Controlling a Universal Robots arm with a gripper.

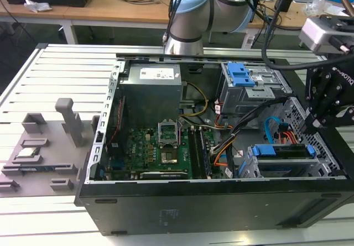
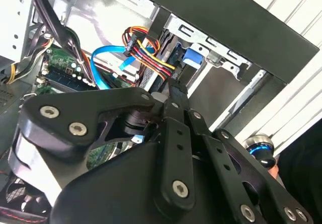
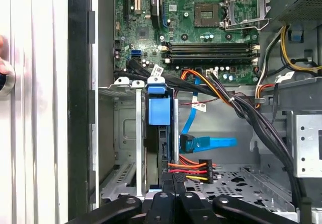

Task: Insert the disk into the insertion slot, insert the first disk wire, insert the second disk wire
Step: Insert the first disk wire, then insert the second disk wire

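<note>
I see the silver hard drive in its bright blue plastic carrier [image 1: 279, 151] seated in the grey perforated sheet-metal drive cage [image 1: 251, 167], at the lower right of the exterior view, inside the open black computer case [image 1: 221, 207]. In the first wrist view the orange, red and black wire bundle [image 3: 193, 167] ends in its plug, loose to the right of the drive. The light blue flat cable [image 3: 211, 143] ends just beside it. My black gripper [image 3: 173, 183] hovers right beside that plug, jaws drawn together, nothing visible between them.
</note>
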